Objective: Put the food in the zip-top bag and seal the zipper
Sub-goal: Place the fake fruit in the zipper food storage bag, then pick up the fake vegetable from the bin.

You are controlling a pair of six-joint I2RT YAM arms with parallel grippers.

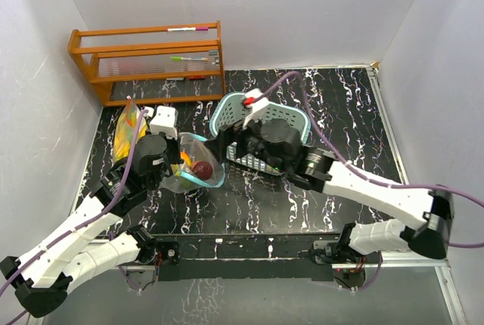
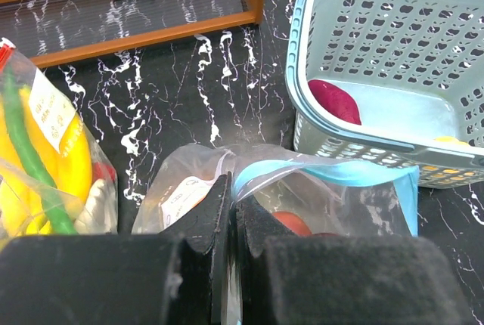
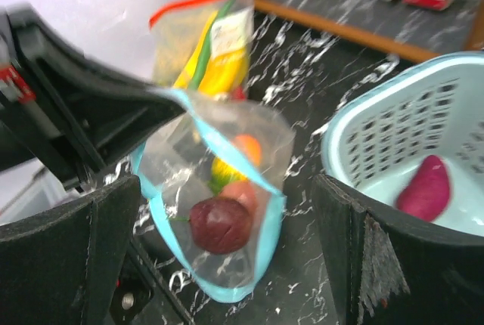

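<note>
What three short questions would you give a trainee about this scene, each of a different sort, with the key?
1. True or false: the right jaws are shut on the teal basket.
2. The left jaws pinch: A) the basket's rim, B) the rim of the blue-zipper bag, C) nothing.
3. What colour is the zipper of the second bag, which holds the bananas?
Key: 1 false; 2 B; 3 red.
</note>
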